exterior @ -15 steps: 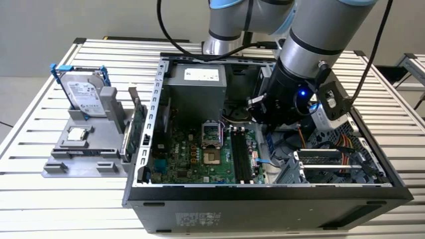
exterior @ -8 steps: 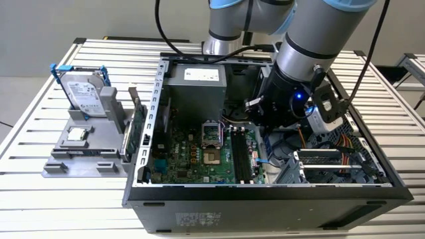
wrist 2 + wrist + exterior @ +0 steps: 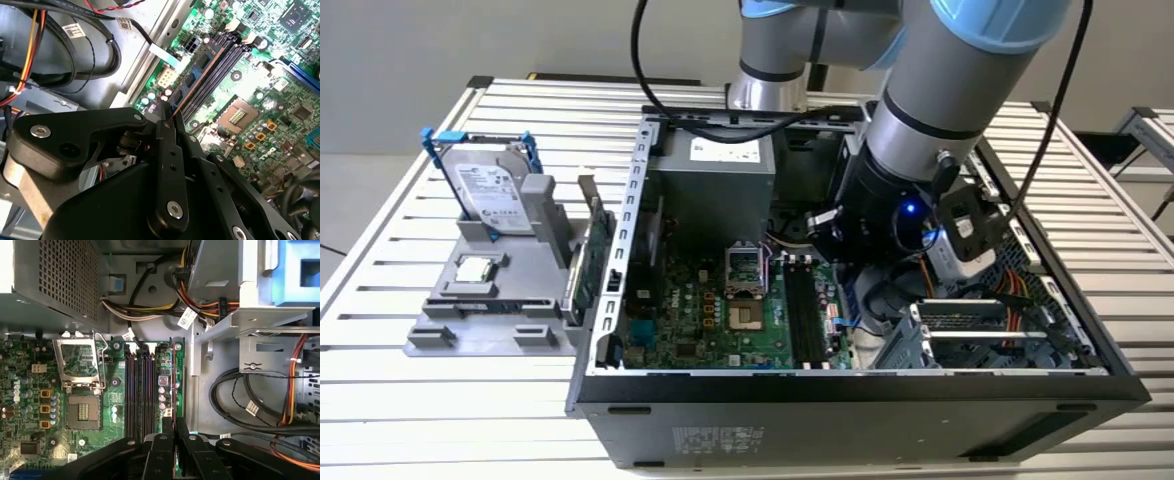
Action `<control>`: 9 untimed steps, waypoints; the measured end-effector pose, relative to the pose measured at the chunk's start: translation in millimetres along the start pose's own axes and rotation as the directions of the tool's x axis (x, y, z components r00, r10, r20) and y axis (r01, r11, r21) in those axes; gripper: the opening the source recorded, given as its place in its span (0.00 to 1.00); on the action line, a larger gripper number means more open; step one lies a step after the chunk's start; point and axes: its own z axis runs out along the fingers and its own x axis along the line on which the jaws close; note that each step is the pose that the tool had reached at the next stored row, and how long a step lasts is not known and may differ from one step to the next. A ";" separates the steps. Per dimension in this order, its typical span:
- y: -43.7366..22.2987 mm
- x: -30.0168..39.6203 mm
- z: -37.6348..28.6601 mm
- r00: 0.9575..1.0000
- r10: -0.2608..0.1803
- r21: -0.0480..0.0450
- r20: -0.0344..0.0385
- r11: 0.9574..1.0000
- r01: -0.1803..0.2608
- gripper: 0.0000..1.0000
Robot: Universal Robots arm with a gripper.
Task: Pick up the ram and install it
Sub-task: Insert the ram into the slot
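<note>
From the hard drive [image 3: 494, 190] on the surface [image 3: 400, 400] at nine o'clock, across to the open computer case [image 3: 854, 400], the end effector [image 3: 172, 427] is clenched on the thin ram [image 3: 173, 385], so I think it should move straight over the black slots [image 3: 140, 390] and push down gently.

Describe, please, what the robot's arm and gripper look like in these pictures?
The arm is a grey metal tube with light-blue joint caps and black cables alongside; its wrist is black with a small blue light. The gripper is matte black, with jointed links and silver screws.
</note>
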 end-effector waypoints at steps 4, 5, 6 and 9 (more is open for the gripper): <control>-0.6 0.7 7.3 1.000 0.000 0.000 0.000 1.000 0.000 0.00; -0.7 0.9 9.1 1.000 0.000 0.000 0.000 1.000 0.000 0.00; -0.8 0.9 10.9 1.000 0.000 0.000 0.000 1.000 0.000 0.00; -1.0 0.8 16.4 1.000 0.000 0.000 0.000 1.000 0.000 0.00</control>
